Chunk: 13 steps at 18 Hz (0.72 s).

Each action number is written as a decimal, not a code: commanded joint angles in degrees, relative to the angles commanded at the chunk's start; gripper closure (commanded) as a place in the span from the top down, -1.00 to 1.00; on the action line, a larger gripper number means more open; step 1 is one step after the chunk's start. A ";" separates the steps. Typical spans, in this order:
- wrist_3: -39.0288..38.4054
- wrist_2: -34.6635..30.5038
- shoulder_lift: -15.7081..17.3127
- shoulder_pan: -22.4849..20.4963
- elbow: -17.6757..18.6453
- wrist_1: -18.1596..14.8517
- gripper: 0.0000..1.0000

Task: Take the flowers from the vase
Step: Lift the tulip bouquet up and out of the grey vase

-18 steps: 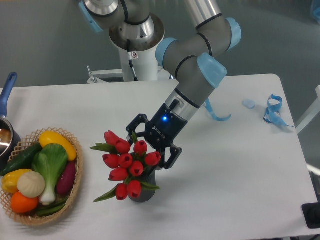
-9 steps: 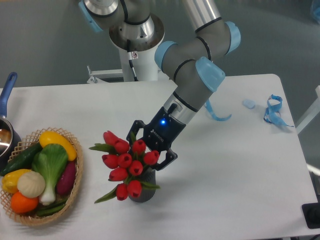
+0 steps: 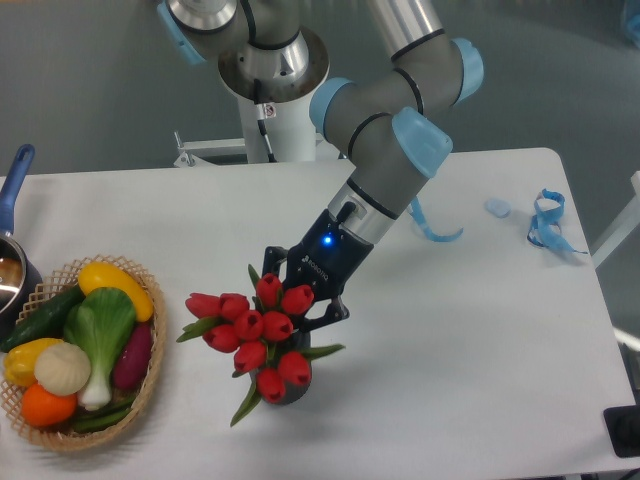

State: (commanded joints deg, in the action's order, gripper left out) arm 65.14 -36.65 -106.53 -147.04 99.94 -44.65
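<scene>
Flowers: the flowers [image 3: 255,330] are standing in the vase near the front middle of the table, red buds fanning toward the left and green leaves drooping down at the lower left.
Vase: the vase [image 3: 285,392] is sitting upright on the table, mostly hidden under the buds, with only its dark lower wall showing.
Gripper: the gripper [image 3: 297,305] is reaching down into the back of the bunch; its black fingers [image 3: 333,313] are lying close in against the stems just above the vase, but the buds are covering the tips, so I cannot tell whether they are clamping the stems.
Arm: the grey arm with light blue joint caps is slanting down from the upper right, a blue light glowing on the wrist.
Table: the white table [image 3: 470,340] is carrying everything.
Basket: a wicker basket [image 3: 150,375] of vegetables is sitting well to the left of the flowers.
Pot: a pot with a blue handle [image 3: 14,185] is showing at the left edge.
Ribbon: a blue ribbon [image 3: 546,222] is lying near the right edge, well apart from the vase.
</scene>
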 joint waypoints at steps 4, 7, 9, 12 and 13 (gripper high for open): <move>-3.08 1.40 2.10 -0.18 -1.23 0.00 -0.46; -6.68 2.90 3.69 -0.96 -3.51 0.00 -0.46; -7.48 2.99 5.18 -1.40 -4.13 0.00 -0.46; -11.76 3.34 6.76 -2.29 -6.67 0.00 -0.46; -13.09 4.38 7.38 -2.72 -6.77 0.00 -0.46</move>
State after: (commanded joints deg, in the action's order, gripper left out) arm 52.04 -32.27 -99.15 -149.76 93.17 -44.65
